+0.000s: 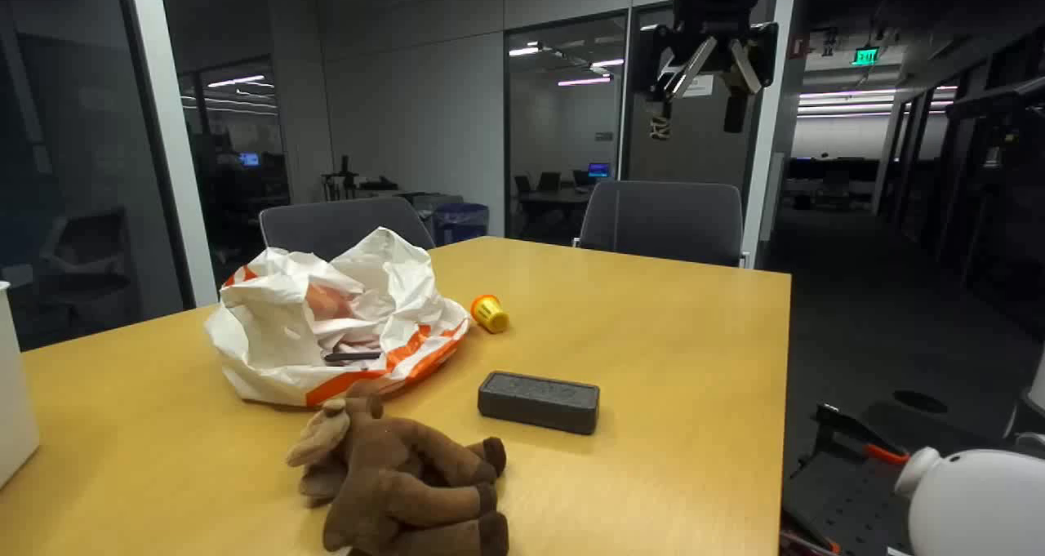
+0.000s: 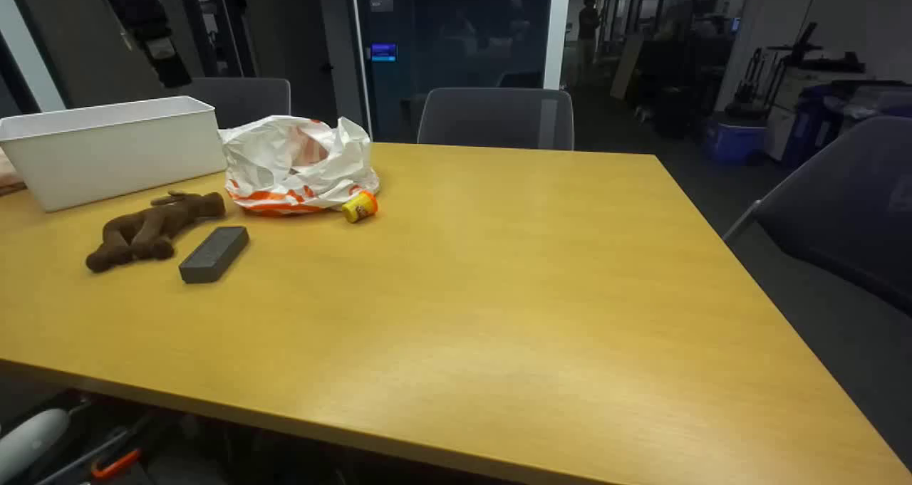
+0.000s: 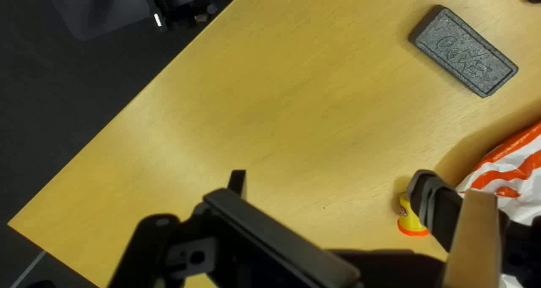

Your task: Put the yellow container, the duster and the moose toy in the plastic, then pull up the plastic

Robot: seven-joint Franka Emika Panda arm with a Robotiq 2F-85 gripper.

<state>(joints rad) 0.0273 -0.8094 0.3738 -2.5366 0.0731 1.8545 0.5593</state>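
Nearest in an exterior view, the moose toy [image 1: 392,482] lay sprawled on its side on the tabletop [image 1: 653,352], legs stretched out and its head close to the plastic [image 1: 273,335]; whether the two touched, I could not tell. Part of a white bin [image 1: 15,393] stood at the edge of that view. A little farther off, the duster [image 1: 537,405] lay flat and apart from the toy, with lettering [image 3: 460,53] on its upper face. Beyond these sat the plastic, crumpled, its mouth gaping and a thin dark strip [image 1: 353,357] showing inside. Just beside its orange-printed edge, the yellow container [image 1: 492,315] lay on its side. In both exterior views, all three things were outside the plastic. The fingers [image 1: 735,113] hung high over the tabletop, spread wide apart and holding nothing; in the wrist view one of them hid part of the yellow container. Past the tabletop showed two grey chair backs [image 1: 663,223], then glass walls [image 1: 563,123], and farthest off a green exit sign [image 1: 865,55].
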